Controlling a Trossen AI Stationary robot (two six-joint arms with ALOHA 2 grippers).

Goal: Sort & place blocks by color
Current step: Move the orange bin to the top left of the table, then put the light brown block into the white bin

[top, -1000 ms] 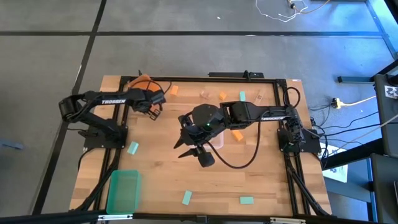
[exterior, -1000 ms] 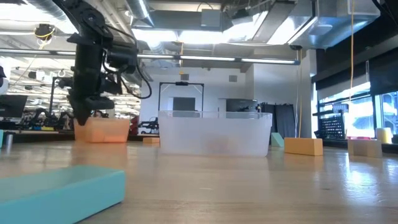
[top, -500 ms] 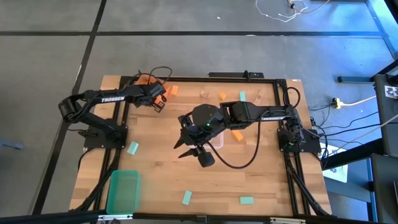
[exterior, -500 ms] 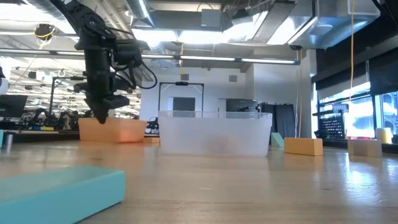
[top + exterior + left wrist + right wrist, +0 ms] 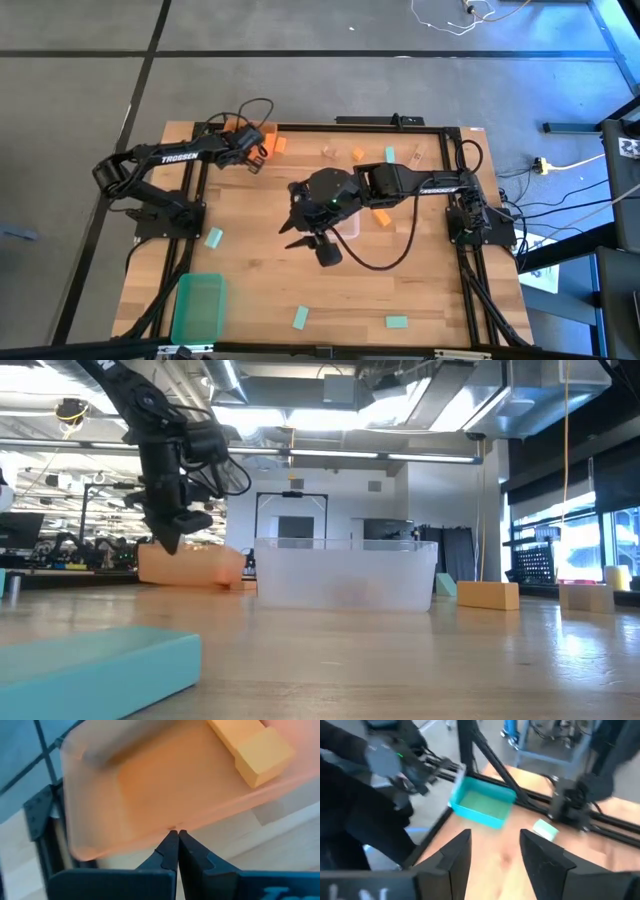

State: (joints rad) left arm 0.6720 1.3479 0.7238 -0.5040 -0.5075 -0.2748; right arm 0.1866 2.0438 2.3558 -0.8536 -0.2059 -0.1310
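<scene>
The left pincer (image 5: 174, 836), fingers pressed together on the orange bin's (image 5: 150, 795) rim, sits at the tabletop's (image 5: 250, 270) eleven o'clock. An orange block (image 5: 252, 747) lies just beyond the bin. The right pincer (image 5: 492, 851) hovers mid-table, spread and empty.

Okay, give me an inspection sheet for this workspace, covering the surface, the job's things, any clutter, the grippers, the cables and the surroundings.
Surface: wooden table in a black frame.
Job's things: mint green blocks and orange blocks scattered; orange bin at the far left corner, green bin near left, clear bin mid-table.
Clutter: nothing seen.
Grippers: left gripper shut, fingers pressed together at the orange bin's rim; right gripper open, empty, above mid-table.
Cables: black cable looping from the right arm; more on the floor to the right.
Surroundings: grey floor, lab room behind.
</scene>
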